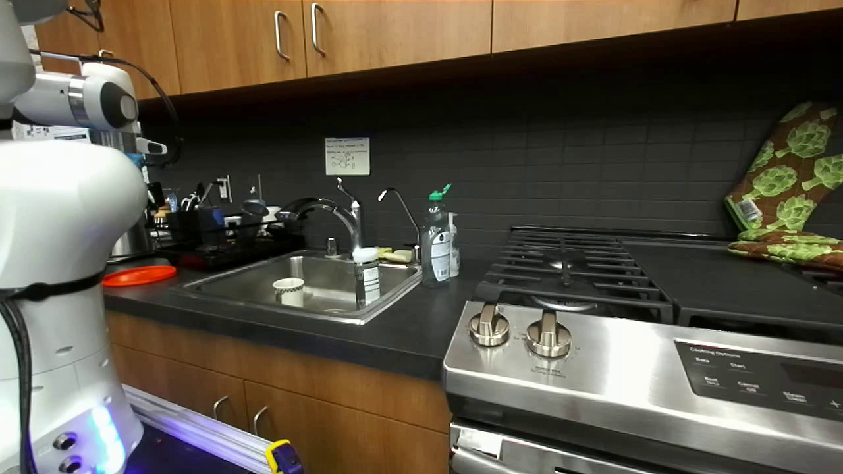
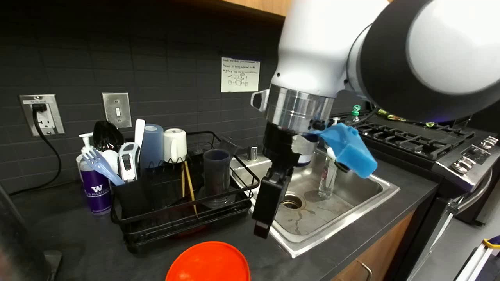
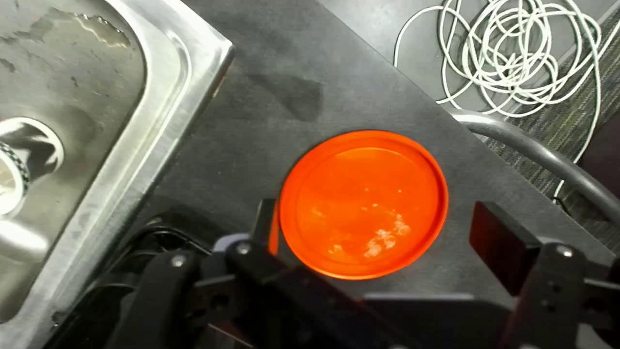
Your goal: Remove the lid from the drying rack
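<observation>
Plainly off the drying rack (image 2: 183,223): one lid (image 3: 363,206), round and flat, orange-red, smooth, with a raised rim and pale glossy patches, lying on the dark matte countertop (image 3: 232,160) between the steel sink (image 3: 135,155) and the front edge. Farther toward the back edge, the drying rack, of black wire, loaded with one white mug (image 2: 175,145), one blue cup (image 2: 152,144), one dark grey tumbler (image 2: 216,171) and two slim wooden sticks (image 2: 191,188). Inside the steel sink, one white cup (image 1: 290,293) with a checkered band, plus one clear bottle (image 1: 367,283) capped in white. Over the countertop, one gripper (image 3: 385,232), spread wide, with two rectangular pads (image 3: 494,242) well apart and only air in their grasp; in the wrist view, the lid framed between them, and in an exterior view, clear of the lid.
</observation>
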`<state>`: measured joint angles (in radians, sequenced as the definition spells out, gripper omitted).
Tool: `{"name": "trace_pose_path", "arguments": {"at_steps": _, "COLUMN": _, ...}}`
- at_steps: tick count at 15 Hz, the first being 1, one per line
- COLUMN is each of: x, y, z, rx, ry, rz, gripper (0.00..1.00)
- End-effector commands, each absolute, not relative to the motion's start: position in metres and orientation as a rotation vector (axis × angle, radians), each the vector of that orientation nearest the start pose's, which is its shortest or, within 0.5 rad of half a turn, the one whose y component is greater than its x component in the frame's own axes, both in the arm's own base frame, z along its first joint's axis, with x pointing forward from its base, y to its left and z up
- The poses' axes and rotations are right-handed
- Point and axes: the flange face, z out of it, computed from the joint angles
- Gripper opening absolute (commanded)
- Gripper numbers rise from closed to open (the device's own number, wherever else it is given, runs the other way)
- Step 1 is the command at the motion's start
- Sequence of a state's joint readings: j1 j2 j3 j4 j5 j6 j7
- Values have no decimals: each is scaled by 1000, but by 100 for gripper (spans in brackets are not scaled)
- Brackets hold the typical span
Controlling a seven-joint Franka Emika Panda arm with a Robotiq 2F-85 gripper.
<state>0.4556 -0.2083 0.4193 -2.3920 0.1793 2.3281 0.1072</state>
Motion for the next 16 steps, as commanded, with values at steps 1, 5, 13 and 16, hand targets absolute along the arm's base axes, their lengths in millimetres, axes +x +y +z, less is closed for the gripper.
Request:
{"name": "trace_pose_path", "arguments": {"at_steps": 1, "x": 294, "y": 331, "z": 420, "rx": -2911, "ry": -855, "rz": -172, "gripper": 100}}
{"name": "trace_pose_path", "arguments": {"at_steps": 5, "x": 292, "y": 292, "z": 432, "rx": -2940, "ry": -748, "rz": -178, "gripper": 100}}
{"name": "trace_pose_path", "arguments": {"at_steps": 13, "x": 286, "y": 226, "z": 449, "rx": -3005, "ry": -516, "rz": -236, "gripper": 100}}
{"name": "trace_pose_path", "arguments": {"at_steps": 16, "x": 280, "y": 208, "z": 454, "rx": -3017, "ry": -435, "rz": -260, "gripper": 100}}
